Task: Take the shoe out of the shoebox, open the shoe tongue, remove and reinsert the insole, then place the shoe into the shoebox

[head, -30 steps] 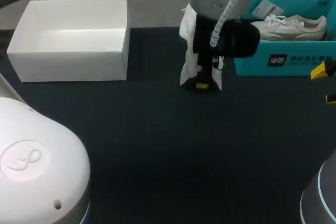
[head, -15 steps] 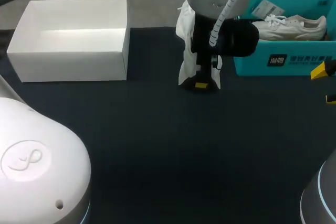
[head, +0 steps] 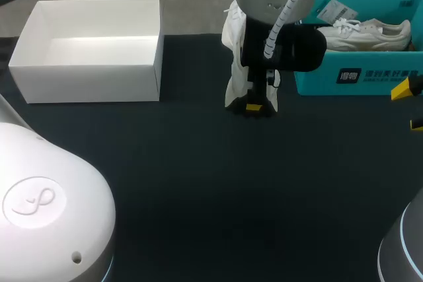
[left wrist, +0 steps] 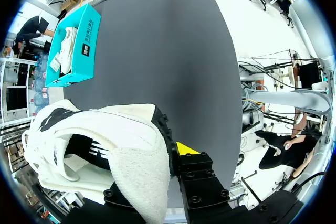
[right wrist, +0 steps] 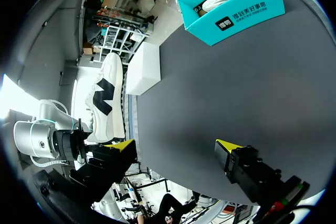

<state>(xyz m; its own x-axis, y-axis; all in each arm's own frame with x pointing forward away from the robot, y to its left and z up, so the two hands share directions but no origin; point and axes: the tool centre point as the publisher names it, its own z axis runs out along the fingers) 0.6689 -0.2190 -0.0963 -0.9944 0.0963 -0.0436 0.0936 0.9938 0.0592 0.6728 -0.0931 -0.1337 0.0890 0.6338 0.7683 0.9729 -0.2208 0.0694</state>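
Observation:
A white shoe (head: pixel 235 64) with black side marks is held level over the dark table, sole down, between the two boxes. My left gripper (head: pixel 254 107) is shut on its heel; in the left wrist view the shoe (left wrist: pixel 94 140) fills the space between the fingers (left wrist: pixel 185 148) and hides one yellow tip. The open white shoebox (head: pixel 89 51) sits at the back left with nothing in it. My right gripper (head: pixel 410 106) is at the right edge, open and holding nothing; its own view shows the gripper (right wrist: pixel 176 145) facing the shoe (right wrist: pixel 107 95) across the mat.
A teal box (head: pixel 360 74) at the back right holds another white shoe (head: pixel 370 34). The dark mat (head: pixel 218 189) stretches bare from the boxes to the near edge. The white shoebox (right wrist: pixel 144 69) and teal box (right wrist: pixel 231 6) also show in the right wrist view.
My left gripper and the shoe have barely moved. The right gripper has stayed where it was.

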